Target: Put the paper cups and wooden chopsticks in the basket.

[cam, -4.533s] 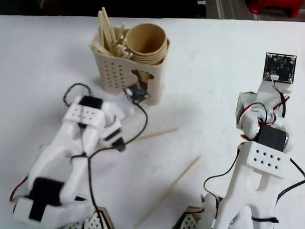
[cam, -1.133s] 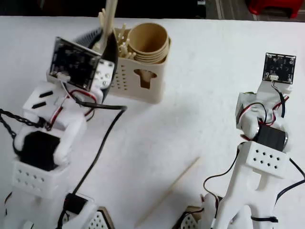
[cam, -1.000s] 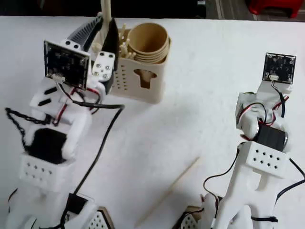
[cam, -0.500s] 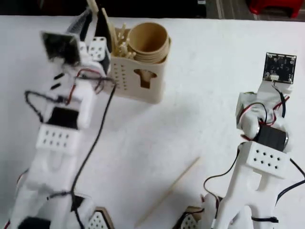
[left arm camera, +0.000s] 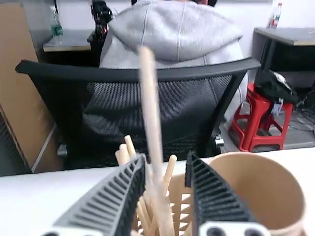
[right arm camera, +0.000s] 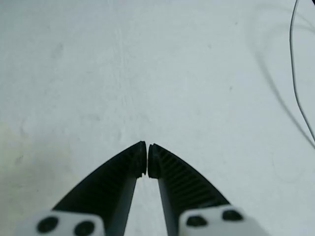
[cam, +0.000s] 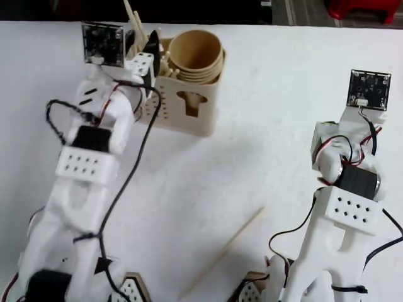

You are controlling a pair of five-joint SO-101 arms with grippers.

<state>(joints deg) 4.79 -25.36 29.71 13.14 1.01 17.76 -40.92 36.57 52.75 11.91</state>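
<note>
We've got the left gripper [left arm camera: 166,164] spread, a pale, straight chopstick [left arm camera: 150,113] standing between its fingers over the perforated cream basket [cam: 208,119]. Right gripper [right arm camera: 147,160] is pressed together.

We see a matte white tabletop [cam: 283,82] across the high view, with a red plastic stool [cam: 362,7] at its upper right corner. Behind the table stands a black mesh office chair [left arm camera: 64,98].

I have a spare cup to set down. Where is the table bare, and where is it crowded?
Bare: the table between the basket and the right arm, and the stretch between the left arm and the loose chopstick. Crowded: around the basket, at the left gripper.
</note>
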